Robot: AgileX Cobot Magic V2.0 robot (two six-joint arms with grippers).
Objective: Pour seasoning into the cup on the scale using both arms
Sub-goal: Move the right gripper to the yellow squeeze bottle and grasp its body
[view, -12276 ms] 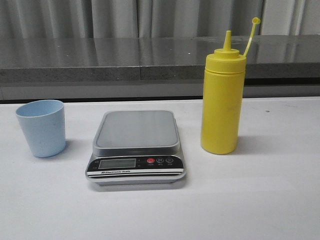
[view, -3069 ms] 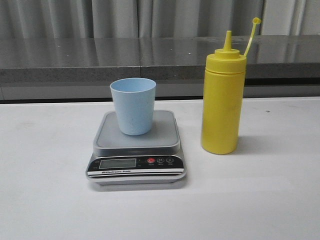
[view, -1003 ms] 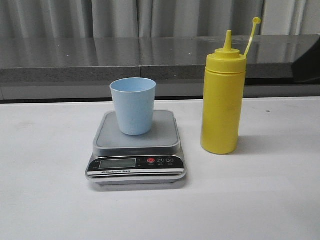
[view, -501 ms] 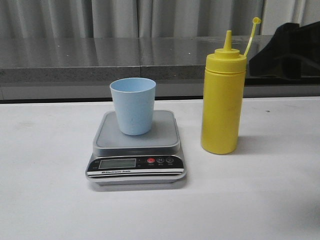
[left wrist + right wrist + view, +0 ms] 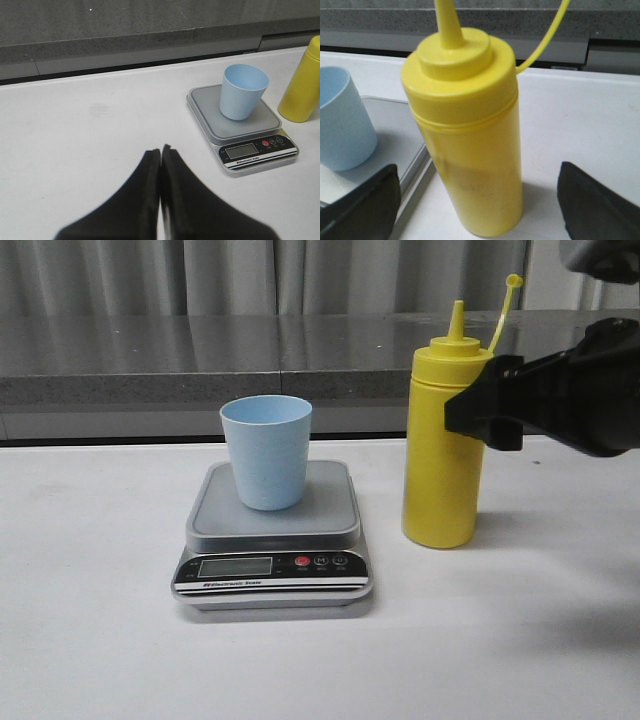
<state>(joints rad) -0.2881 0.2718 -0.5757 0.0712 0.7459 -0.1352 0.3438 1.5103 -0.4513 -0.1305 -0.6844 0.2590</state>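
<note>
Right wrist view shows our right gripper [image 5: 480, 200] spread wide, one finger on each side of the seasoning bottle [image 5: 467, 145] and neither touching it, so it holds nothing. The bottle stands upright on the table [image 5: 520, 640] just beside the scale [image 5: 272, 540], its cap tether [image 5: 500, 310] arcing up past the nozzle. The cup [image 5: 266, 451] sits upright on the scale's platform, to the bottle's left in the front view.

We judge the main risk to be a knock: if one finger reaches the tall bottle before the other, it could tip towards the cup and scale. Closing too hard on soft plastic with the nozzle uncapped might squirt seasoning early. A grasp too high could leave the bottle swinging during the pour.

Our left gripper [image 5: 160, 150] is pressed closed on nothing, hovering over bare table well apart from the scale.
</note>
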